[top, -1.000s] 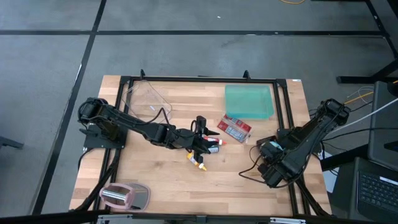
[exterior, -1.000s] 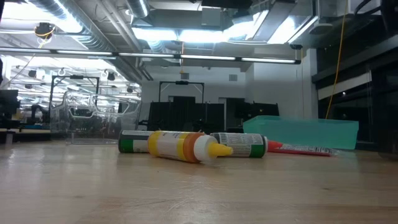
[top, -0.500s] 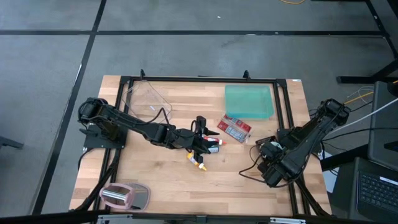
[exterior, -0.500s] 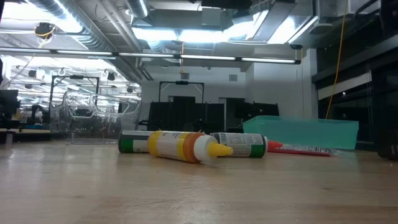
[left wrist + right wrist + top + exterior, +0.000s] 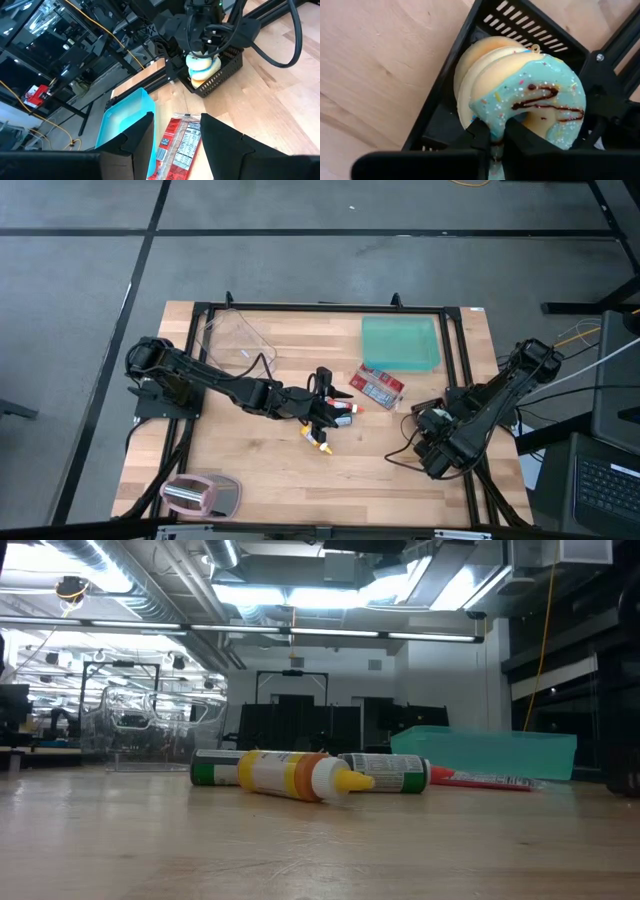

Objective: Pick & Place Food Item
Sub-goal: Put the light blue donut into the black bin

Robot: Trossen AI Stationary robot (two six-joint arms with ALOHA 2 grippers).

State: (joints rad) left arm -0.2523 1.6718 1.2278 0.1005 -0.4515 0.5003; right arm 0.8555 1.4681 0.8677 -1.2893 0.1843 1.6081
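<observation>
A blue-iced doughnut with chocolate drizzle and sprinkles is stacked on plainer ones. It sits in a black slotted basket near the table's right edge. My right gripper stands over it from above, shut on it. The left wrist view shows the same doughnut stack, its lower part inside the basket. My left gripper hovers open over the bottles at the table's middle, nothing between its fingers. My right gripper pinches the rim of the blue-iced doughnut between its two fingers. The fingers come from above, pointing steeply down. The stack lies tilted below them, its lower part inside the basket. I cannot tell whether it rests on the basket's floor.
A yellow sauce bottle and green-labelled bottles lie at the table's middle. A red packet lies to their right, a teal tray at the far right, a clear container at the far left, a pink-grey item at the near left.
My right gripper has sunk a little toward the black basket with the doughnut still in its fingers; a dark shape has come into the low view's right edge. My left gripper has kept still.
</observation>
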